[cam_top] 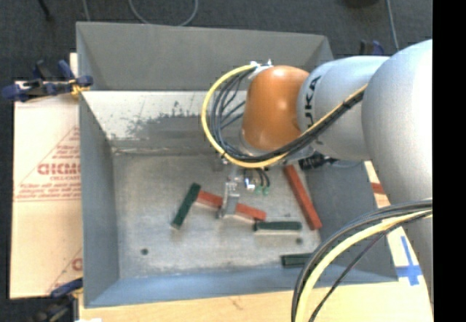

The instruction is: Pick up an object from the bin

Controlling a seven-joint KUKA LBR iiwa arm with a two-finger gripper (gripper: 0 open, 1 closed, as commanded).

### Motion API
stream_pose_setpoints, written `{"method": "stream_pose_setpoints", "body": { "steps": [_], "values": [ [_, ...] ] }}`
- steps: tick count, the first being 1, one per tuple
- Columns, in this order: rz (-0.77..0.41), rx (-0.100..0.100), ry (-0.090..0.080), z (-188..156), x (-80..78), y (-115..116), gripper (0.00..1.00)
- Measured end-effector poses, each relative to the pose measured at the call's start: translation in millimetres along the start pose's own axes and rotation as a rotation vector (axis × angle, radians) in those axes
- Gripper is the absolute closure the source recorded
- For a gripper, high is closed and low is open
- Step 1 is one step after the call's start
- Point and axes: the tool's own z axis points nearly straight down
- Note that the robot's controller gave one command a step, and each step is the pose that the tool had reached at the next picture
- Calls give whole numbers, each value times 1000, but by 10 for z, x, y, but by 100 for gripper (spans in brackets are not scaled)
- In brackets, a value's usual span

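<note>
Grey bin floor [145, 240]: end effector [231, 208] over red stick [211, 200], long axis left-right; grip state unclear.

Robot arm [397, 105]: thick, rounded links in pale silver-grey with a smooth, slightly glossy finish. At the wrist sits a domed orange cover [271, 105], joined to the grey link by a light ring that carries black lettering [312, 103] reading KUKA, seen sideways. A bundle of cables [212, 120], yellow and black, loops out around the orange cover and back under it. A second bundle of cables [342, 251], one yellow and the others black, arcs beside the large grey link. The hand [231, 211] is a small, slender piece of grey metal below the cover.
</note>
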Motion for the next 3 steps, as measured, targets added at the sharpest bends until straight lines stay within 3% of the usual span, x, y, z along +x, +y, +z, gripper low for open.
{"method": "stream_pose_setpoints", "body": {
  "steps": [1, 2, 3],
  "values": [
    [79, -2, 7, 6, 439, -48, 0],
    [81, -3, 5, 2, 432, -46, 0],
    [84, -4, 4, -5, 425, -45, 100]
  ]
}}
